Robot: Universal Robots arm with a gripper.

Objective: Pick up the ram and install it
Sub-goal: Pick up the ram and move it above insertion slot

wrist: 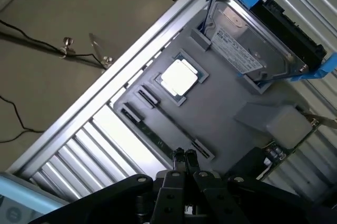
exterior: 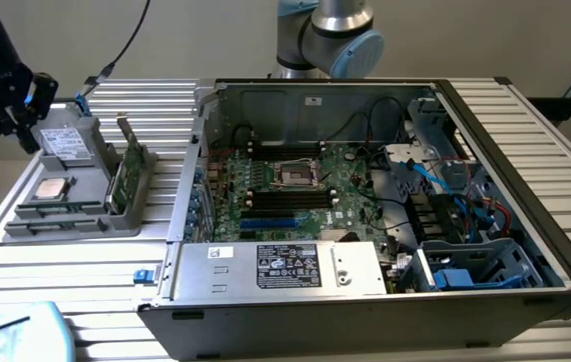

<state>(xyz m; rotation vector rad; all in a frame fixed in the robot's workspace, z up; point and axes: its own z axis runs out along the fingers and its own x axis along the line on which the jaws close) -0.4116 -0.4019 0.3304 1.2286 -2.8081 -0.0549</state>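
Ram [wrist: 152,137] | in tray [wrist: 226,129], long axis parallel to table slats | pincer [wrist: 185,154] closed

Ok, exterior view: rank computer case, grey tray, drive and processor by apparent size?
Largest to smallest:
computer case
grey tray
drive
processor
No close calls; every gap is plain.

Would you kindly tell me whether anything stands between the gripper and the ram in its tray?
Nothing visible does: the gripper hangs above the grey tray, and the ram lies uncovered in its slot beside the processor.
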